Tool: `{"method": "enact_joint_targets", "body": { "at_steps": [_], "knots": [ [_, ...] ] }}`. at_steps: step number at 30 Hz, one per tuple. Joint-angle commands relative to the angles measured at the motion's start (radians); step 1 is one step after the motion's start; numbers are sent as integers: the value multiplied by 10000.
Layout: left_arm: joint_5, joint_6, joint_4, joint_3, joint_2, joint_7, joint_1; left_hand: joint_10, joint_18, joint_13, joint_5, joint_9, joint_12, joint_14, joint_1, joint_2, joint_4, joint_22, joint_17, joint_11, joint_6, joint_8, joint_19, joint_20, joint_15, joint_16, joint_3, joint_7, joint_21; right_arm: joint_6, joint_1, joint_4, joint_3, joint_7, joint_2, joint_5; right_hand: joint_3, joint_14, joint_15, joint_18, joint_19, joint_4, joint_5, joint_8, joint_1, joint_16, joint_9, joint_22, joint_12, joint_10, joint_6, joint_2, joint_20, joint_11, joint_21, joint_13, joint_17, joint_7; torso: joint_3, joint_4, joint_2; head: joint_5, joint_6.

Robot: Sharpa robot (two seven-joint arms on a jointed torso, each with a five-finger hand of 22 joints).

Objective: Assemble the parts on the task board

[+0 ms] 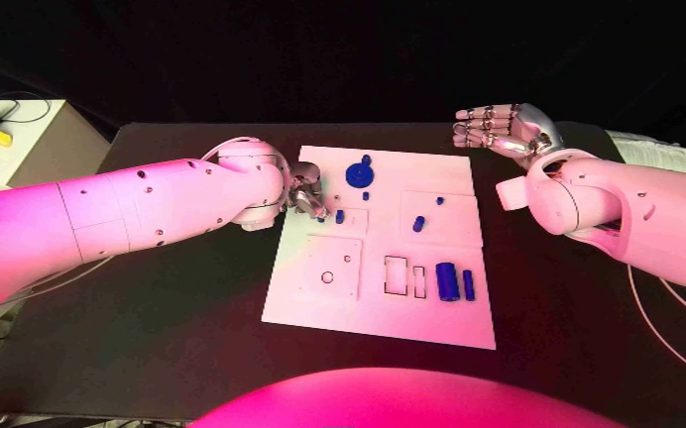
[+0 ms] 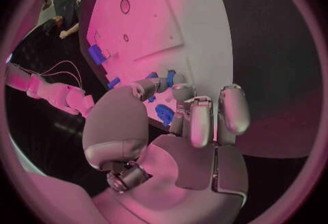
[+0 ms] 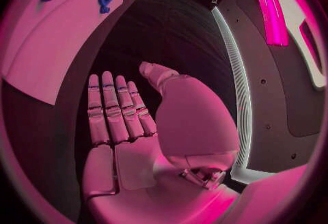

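Your left hand has its fingertips down at a small blue peg on the task board; whether it pinches it, you cannot tell. Your right hand hovers spread. Judge the peg light, stiff and slippery: take it by its sides.

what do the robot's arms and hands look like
Two smooth, rounded white-shelled arms, the left arm and right arm, both dotted with small dark screw holes. Each ends in a silver metallic hand, left hand and right hand, with segmented jointed fingers.
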Motion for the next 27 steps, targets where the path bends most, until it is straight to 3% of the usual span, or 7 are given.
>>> {"method": "enact_joint_targets", "body": {
  "at_steps": [1,6,11,15,27],
  "knots": [
    [-55,471,-48,-204,25,-138,-291,15,-100,12,-108,57,71,633,-220,-48,-1197,-34,1008,-86,-112,-48,-67,21,-77,43,1033,-160,-84,124,-4,-6,6,53,1,-30,-23,60,0,112,-61,-59,33,-39,-5,-25,-12,-11,-16,1,59,18,10,65,2,-2,-12,419,2,-1,7,-2,1],
    [-89,271,-59,-204,-13,-132,-292,-218,-61,-178,-184,99,8,599,-743,-52,-280,-258,892,-55,-25,-168,-195,42,-61,-19,-359,-160,-277,147,-4,-1,6,45,-3,-30,-52,35,12,108,-82,-54,13,-56,-44,-37,-29,-26,-22,-19,38,-5,16,78,1,-4,-33,434,4,-7,2,-8,15],
    [-139,149,-53,-202,-49,-134,-293,-437,-37,-327,-169,170,-3,593,-729,-83,367,-386,882,2,-65,-229,-250,75,-18,-31,-1684,-95,-395,127,-6,0,6,38,-5,-30,-58,30,14,107,-87,-52,8,-60,-52,-40,-32,-29,-23,-23,32,-8,17,80,1,-4,-37,436,5,-4,3,-5,16],
    [-155,32,-23,-199,-101,-137,-296,-519,-22,-374,-160,216,17,586,-734,-61,812,-459,865,31,-93,-237,-292,90,10,-42,-2294,-62,-457,105,-7,-2,6,31,-9,-30,-60,27,15,106,-90,-51,6,-62,-56,-41,-34,-31,-23,-24,29,-9,17,81,1,-4,-39,437,0,-6,5,-21,19],
    [-200,-117,66,-184,-225,-132,-302,-544,-7,-386,-136,247,40,582,-590,-5,948,-518,853,25,-109,-223,-329,94,6,-48,-2486,-70,-499,131,-23,-1,6,20,-15,-30,-63,23,17,105,-96,-51,-7,-63,-61,-42,-34,-35,-22,-25,46,-7,18,82,1,-4,-45,437,-3,-8,4,-28,30]
  ]
}}
